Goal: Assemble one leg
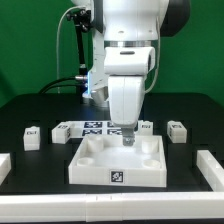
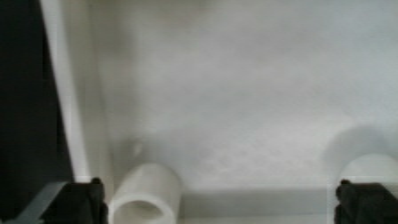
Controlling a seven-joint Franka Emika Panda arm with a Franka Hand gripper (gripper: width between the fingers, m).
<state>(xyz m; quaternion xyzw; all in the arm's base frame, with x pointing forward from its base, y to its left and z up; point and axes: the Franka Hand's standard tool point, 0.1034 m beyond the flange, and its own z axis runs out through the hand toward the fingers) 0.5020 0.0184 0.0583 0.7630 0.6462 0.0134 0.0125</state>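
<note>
Fingers (image 1: 128,138) point straight down from the wrist. The white arm (image 1: 125,60) drops vertically from 12 o'clock over the panel (image 1: 90,172). The tips hang low inside the panel's far right part, about 1 o'clock from its middle; whether they touch its floor I cannot tell. In the wrist view the fingers (image 2: 80,203) are released and spread wide, with the panel's pale floor (image 2: 214,90) between them. A white rounded stub (image 2: 143,195) stands close to one finger; what it is I cannot tell. A round corner socket (image 2: 365,150) curves in by the other finger.

Nearest the exterior camera, a long white bar lies across the front, with a left bar (image 1: 4,165) and a right bar (image 1: 212,168) behind it, at 8 and 4 o'clock from the panel. Beyond the panel, the leg (image 1: 147,127) rests on the surface just behind the far right corner, at 1 o'clock from the fingers. A second leg (image 1: 177,130) sits at 2 o'clock. The marker board (image 1: 95,127) lies at 11 o'clock, with a third leg (image 1: 62,130) just beside its end. A fourth leg (image 1: 32,135) is at 10 o'clock, well apart.

The panel's raised walls hem the fingers on the far and right sides. Open surface lies between the panel and each bar.
</note>
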